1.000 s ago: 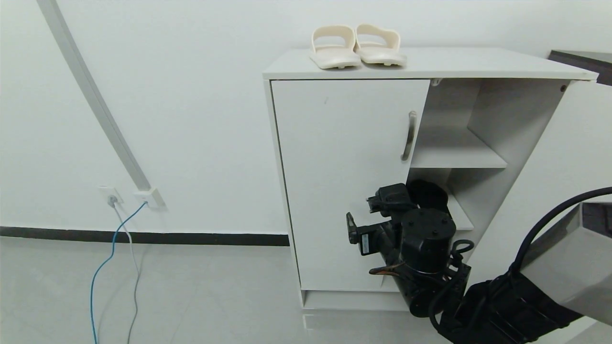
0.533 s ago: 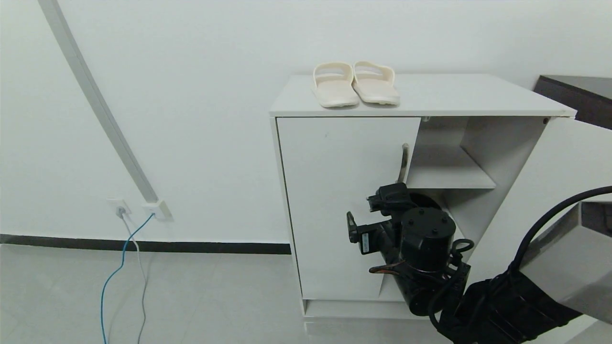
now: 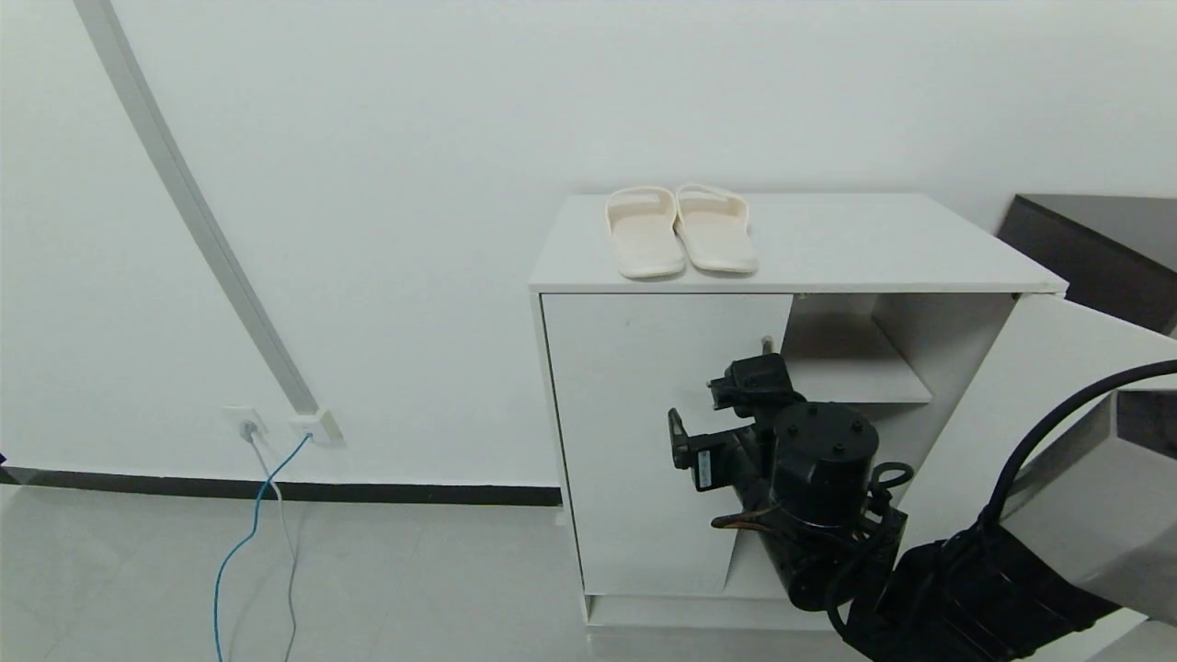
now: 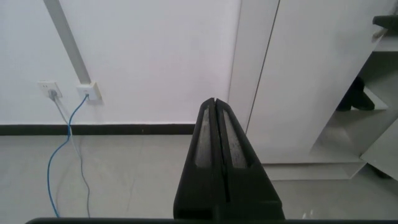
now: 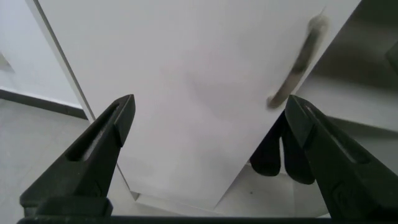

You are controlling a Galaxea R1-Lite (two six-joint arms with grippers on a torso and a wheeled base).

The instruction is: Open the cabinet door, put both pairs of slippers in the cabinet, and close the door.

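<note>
Slippers (image 3: 680, 230) (1 cream pair) atop cabinet (image 3: 874, 244), well above right gripper (image 5: 210, 104), jaws spread.

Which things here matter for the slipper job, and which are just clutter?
Job: white cabinet; its open right door; closed left door; beige slippers on the cabinet top; black slippers on a lower shelf inside.
Lying about: wall sockets; blue cable; grey wall trunking; dark furniture beside the cabinet.
</note>
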